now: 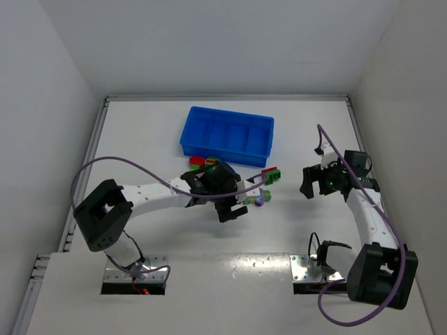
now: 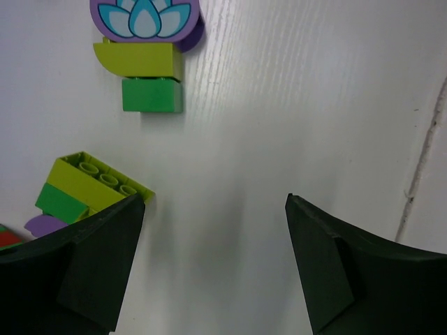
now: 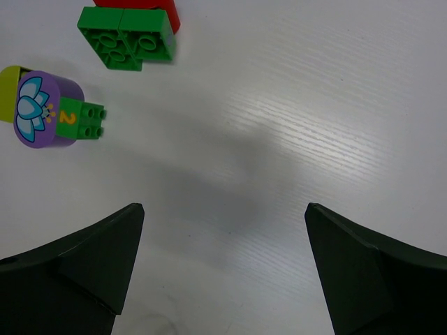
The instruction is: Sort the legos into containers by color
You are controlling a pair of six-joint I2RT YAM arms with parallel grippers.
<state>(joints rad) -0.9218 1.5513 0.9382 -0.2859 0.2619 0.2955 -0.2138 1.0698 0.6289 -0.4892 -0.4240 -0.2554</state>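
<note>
The blue tray of containers (image 1: pixel 227 132) lies at the back centre; its compartments look bare from above. Legos lie in front of it: a red and green pair (image 1: pixel 202 162), a green and red cluster (image 1: pixel 271 174) and a purple-topped cluster (image 1: pixel 260 199). My left gripper (image 1: pixel 234 211) (image 2: pixel 216 202) hovers open over bare table. A yellow-green and green cluster (image 2: pixel 91 183) sits by its left fingertip, and a purple lotus disc on yellow-green and green bricks (image 2: pixel 144 63) lies ahead. My right gripper (image 1: pixel 306 187) (image 3: pixel 223 209) is open and empty. Green bricks (image 3: pixel 126 38) and the purple disc (image 3: pixel 38 108) lie far ahead-left.
White walls enclose the table on three sides. A raised table-edge seam (image 2: pixel 419 167) runs at the right of the left wrist view. Purple cables loop off both arms.
</note>
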